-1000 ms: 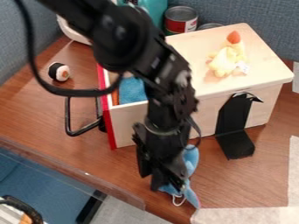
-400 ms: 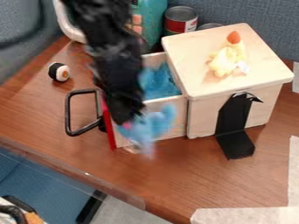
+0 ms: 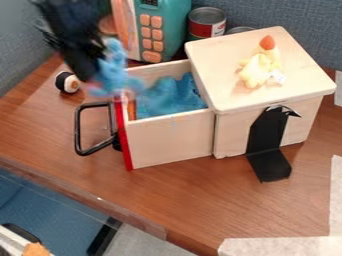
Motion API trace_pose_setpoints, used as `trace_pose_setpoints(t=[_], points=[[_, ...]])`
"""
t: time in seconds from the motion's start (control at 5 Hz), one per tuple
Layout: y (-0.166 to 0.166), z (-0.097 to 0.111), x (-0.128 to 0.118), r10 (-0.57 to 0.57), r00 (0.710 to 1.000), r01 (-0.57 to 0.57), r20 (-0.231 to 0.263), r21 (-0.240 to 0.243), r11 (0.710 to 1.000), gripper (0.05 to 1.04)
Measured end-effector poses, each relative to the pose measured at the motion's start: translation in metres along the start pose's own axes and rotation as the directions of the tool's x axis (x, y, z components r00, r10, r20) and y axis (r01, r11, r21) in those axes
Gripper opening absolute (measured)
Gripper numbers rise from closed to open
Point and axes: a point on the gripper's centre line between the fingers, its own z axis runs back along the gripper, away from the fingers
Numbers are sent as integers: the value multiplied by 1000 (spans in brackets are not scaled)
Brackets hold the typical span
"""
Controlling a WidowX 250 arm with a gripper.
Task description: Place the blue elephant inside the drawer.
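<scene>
Elephant [image 3: 115, 69], blue, hangs beside the far end of the red front of the open drawer [image 3: 172, 140], the gripper [image 3: 95, 71] closed on it by its jaws. Blue cloth [image 3: 167, 99] lies inside the drawer; the sushi toy [image 3: 67, 82] sits left of it, the teal toy [image 3: 167, 27] behind it, the yellow toy [image 3: 257, 70] to its right, atop the wooden box [image 3: 220, 92].

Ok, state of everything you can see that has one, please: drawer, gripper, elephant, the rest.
Drawer: pulled open, blue contents inside.
Gripper: raised, closed on the elephant.
Blue elephant: held in the air, not yet set down in the drawer.
Can: upright.
Yellow toy: resting on the box top.
</scene>
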Motion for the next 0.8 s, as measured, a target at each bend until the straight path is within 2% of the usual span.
trace_pose_setpoints(t=[0.2,0.4,0.6,0.8], points=[[47,13,8,93,995,-93,30,22,995,51],[72,-1,6,143,990,-142,-10,79,987,51],[88,-25,-4,172,980,-158,-99,139,978,51],[101,-39,-13,198,968,-166,-157,194,967,51]])
